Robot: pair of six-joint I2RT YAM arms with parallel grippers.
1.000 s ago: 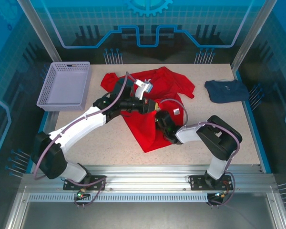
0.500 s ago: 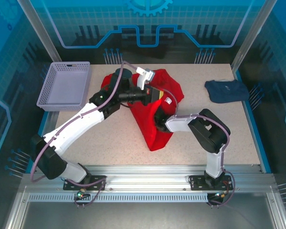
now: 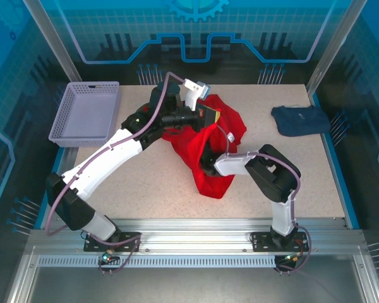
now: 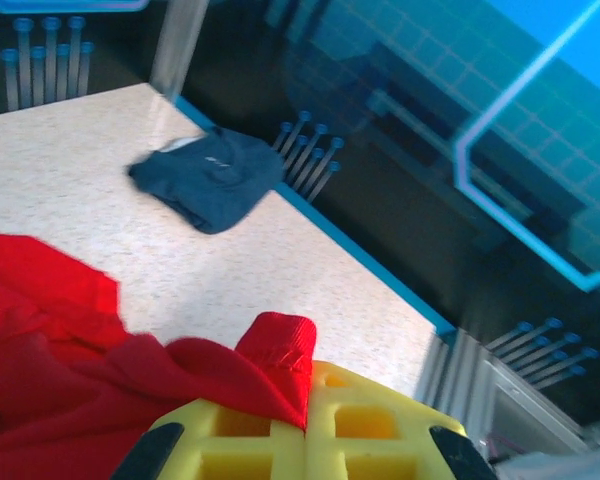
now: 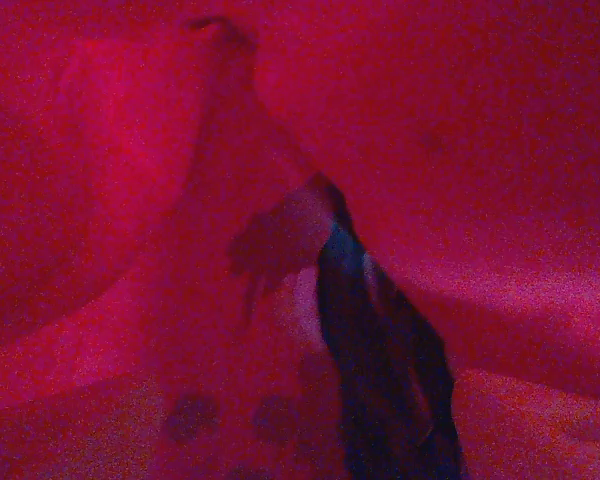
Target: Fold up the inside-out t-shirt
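The inside-out t-shirt (image 3: 210, 172) is bright red and hangs bunched from my left gripper (image 3: 210, 117), trailing down to the table in front. In the left wrist view the yellow jaws of the left gripper (image 4: 310, 385) are shut on a ribbed red edge of the t-shirt (image 4: 278, 345). My right arm (image 3: 240, 163) reaches left into the hanging cloth, and its gripper is buried under it. In the right wrist view red t-shirt cloth (image 5: 460, 120) lies close all round, with a dark blurred shape (image 5: 380, 380) low in the middle. The right jaws are open.
A dark navy folded garment (image 3: 300, 119) lies at the back right of the table, seen also from the left wrist (image 4: 210, 180). A lavender mesh basket (image 3: 85, 113) stands at the back left. Bare tabletop (image 3: 145, 183) lies front left of the shirt.
My left gripper has risen and moved back and right with the shirt, gathering the spread cloth into a hanging bunch. The right wrist has slid left, deeper into the cloth.
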